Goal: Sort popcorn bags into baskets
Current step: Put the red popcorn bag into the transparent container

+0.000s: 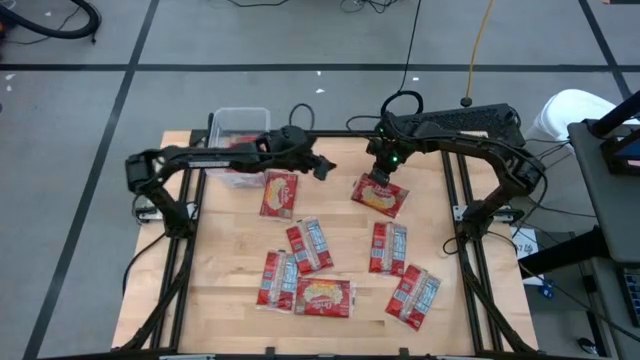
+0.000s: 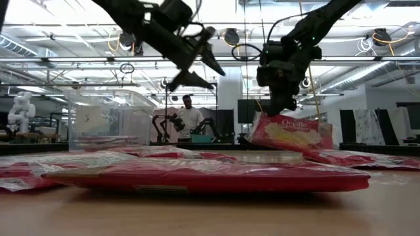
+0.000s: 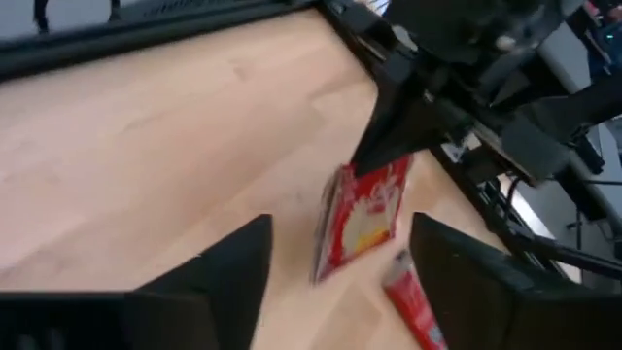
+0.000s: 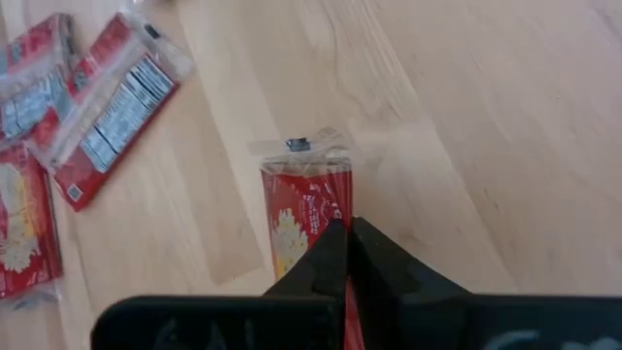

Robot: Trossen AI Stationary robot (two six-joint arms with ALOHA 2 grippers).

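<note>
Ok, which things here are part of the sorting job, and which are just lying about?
Job:
- popcorn bag pinched in right gripper
- loose bags on table
- clear tub
- left gripper, open, empty, raised off the table

Lying about:
- floor cables
- person in the room behind

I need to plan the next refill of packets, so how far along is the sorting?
Done: the clear tub at the table's far left already shows red inside, though how many packets I cannot tell. In hand: the right gripper is shut on one popcorn bag, tilting it up; the left gripper hangs open and empty nearby. Left: six bags lie loose on the table.
</note>
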